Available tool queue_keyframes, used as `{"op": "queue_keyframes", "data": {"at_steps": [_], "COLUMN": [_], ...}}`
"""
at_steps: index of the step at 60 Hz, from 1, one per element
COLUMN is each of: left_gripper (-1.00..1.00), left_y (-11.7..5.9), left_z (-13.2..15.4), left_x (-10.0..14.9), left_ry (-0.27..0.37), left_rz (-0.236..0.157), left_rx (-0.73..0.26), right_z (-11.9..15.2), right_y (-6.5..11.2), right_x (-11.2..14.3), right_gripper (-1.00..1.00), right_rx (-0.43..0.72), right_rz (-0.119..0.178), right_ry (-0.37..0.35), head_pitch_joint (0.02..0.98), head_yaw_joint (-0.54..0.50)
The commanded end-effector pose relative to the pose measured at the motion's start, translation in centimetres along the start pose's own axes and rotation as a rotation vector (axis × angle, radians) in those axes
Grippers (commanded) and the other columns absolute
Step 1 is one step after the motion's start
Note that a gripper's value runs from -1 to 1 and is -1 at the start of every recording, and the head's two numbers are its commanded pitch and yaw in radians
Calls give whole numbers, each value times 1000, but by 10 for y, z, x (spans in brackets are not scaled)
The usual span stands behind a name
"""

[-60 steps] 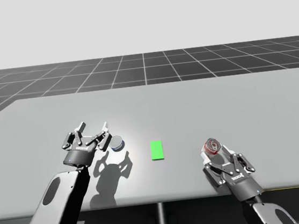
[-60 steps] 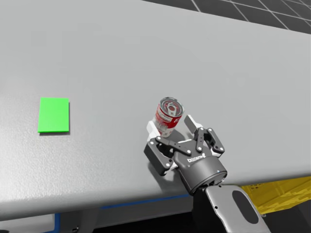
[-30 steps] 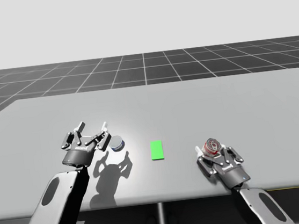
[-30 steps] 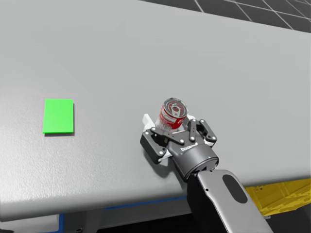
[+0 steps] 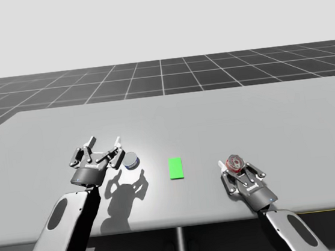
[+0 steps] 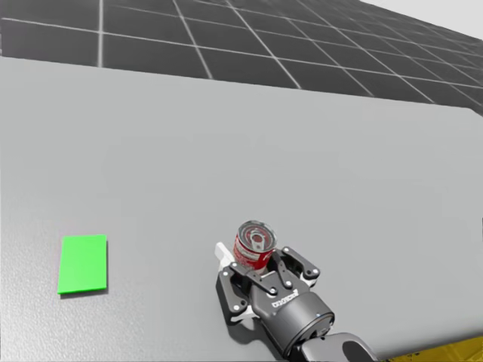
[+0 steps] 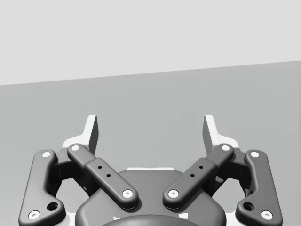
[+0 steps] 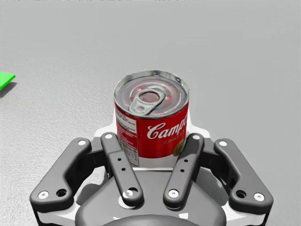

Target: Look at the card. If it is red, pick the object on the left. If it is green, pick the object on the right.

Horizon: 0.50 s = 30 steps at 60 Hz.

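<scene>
The red can [image 8: 151, 120] is now clamped between my right gripper's [image 6: 260, 265] fingers [image 8: 187, 157], which stood spread a second ago. It stands on the table [image 5: 244, 110], right of the green card [image 5: 176, 167], so lifting seems next. My left gripper [image 5: 104, 142] hangs spread and empty, left of the card. My head has tilted up.

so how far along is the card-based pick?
Done: the flat green card calls for the right-hand object, and my right gripper is at it. In hand: its fingers press the red metal can from both sides. Left: the lift, as the can looks to rest on the grey table. My left gripper is open, holding nothing.
</scene>
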Motion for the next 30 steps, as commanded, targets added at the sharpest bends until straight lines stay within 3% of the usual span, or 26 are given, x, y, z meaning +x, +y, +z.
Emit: {"op": "queue_keyframes", "data": {"at_steps": [1,16,30], "left_gripper": [-1000,-1000,-1000], "left_y": [-1,-1,0], "left_z": [0,-1,-2], "left_x": [-1,-2,-2], "left_ry": [4,8,6], "left_rz": [-1,-2,2], "left_rx": [-1,-2,-1], "right_z": [1,1,4], "right_y": [-5,-5,-6], "right_x": [-10,-11,2], "right_gripper": [1000,993,1000], "right_rx": [-103,-101,-107], "right_rz": [-22,-24,-8], "right_ry": [26,24,0], "head_pitch_joint": [612,451,435], "head_yaw_joint": [-378,-400,-402]}}
